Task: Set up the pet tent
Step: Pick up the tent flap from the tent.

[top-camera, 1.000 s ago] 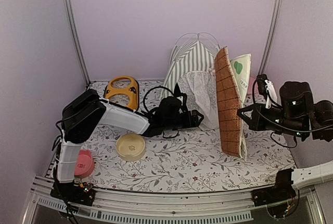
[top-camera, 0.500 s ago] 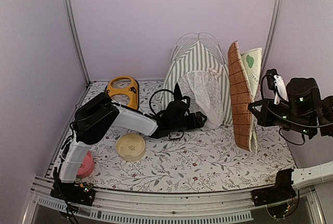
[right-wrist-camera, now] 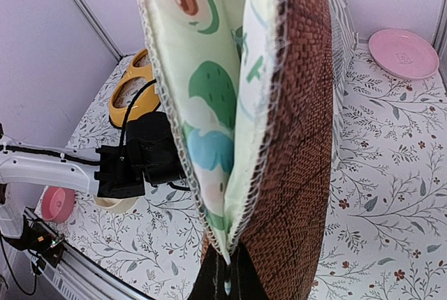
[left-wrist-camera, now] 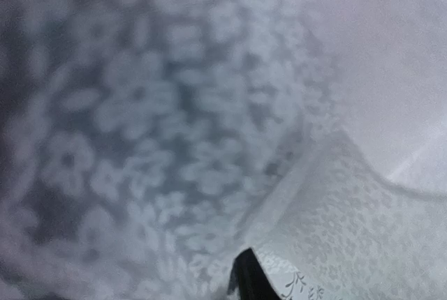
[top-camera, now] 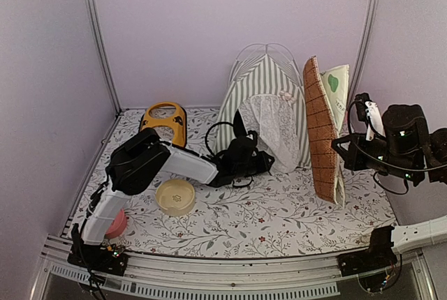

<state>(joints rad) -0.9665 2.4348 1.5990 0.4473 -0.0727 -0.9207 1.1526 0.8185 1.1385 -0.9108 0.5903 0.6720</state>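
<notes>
Standing upright, apex up: pet tent [top-camera: 260, 80] | left end effector [top-camera: 269, 162] unclear | right end effector [top-camera: 339, 151] clamping mat [top-camera: 318, 132]

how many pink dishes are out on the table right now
2. A pink bowl sits at the near left corner; a pink plate lies in the far right corner, behind the mat from above. More could hide behind the tent.
</notes>
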